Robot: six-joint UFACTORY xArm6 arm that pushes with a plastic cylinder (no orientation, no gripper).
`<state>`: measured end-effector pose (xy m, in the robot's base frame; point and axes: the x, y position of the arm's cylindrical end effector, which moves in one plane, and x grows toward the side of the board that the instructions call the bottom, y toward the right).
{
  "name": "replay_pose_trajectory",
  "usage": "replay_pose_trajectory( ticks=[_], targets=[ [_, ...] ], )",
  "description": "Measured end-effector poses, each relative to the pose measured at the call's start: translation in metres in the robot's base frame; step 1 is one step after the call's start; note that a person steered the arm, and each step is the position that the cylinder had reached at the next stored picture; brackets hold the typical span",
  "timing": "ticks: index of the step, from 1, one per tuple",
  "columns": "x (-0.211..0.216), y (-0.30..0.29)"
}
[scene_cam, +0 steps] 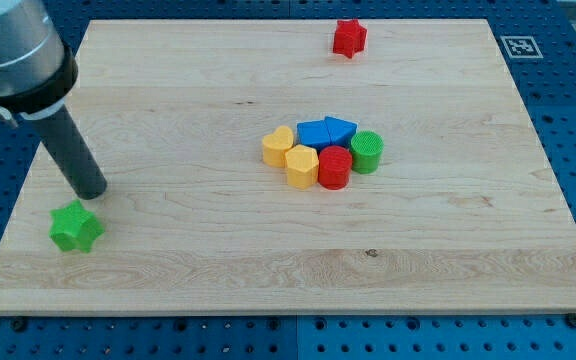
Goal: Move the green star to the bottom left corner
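Observation:
The green star [75, 228] lies on the wooden board [268, 260] near the view's left edge, in the lower left part. My tip [92, 192] rests on the board just above and slightly right of the green star, very close to it or touching it. The dark rod slants up to the view's top left.
A red star [349, 38] sits near the view's top edge. A cluster in the middle holds a yellow heart [278, 146], a yellow hexagon [301, 165], a blue cube [313, 133], a blue triangle [340, 129], a red cylinder [334, 168] and a green cylinder [366, 152].

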<state>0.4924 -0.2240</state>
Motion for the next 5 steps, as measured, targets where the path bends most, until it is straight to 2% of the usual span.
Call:
replay_pose_trajectory(
  ticks=[2, 5],
  targets=[
    [0.032, 0.000],
    [0.039, -0.004]
  ],
)
